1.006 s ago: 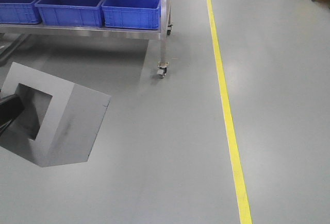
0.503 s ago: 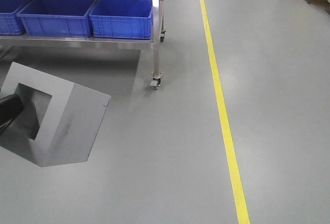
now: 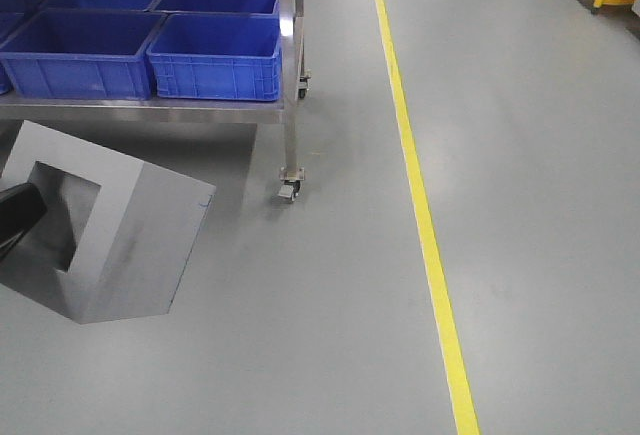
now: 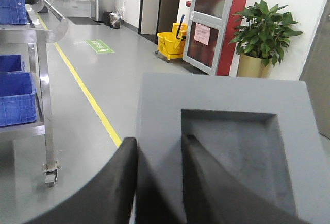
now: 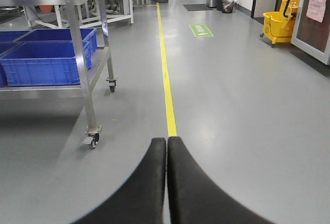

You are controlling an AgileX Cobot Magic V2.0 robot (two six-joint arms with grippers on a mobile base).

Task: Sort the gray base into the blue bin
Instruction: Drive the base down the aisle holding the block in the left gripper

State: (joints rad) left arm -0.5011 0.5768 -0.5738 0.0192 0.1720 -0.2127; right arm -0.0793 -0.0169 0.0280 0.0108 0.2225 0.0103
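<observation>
Gray factory floor (image 3: pixel 330 335) lies below the left fingers (image 4: pixel 126 177), which pinch one wall of the gray base (image 4: pixel 227 110), held aloft. The right fingers (image 5: pixel 154 183) press together, empty. This looks like the carrying step. Next, close in on the blue bins (image 3: pixel 215 65) on the trolley (image 3: pixel 290 105) and lift over a rim.

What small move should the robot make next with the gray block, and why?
Probably drive a little closer to the cart: the left gripper grips the gray base, but the blue bins lie ahead to the left, apart from it.
</observation>
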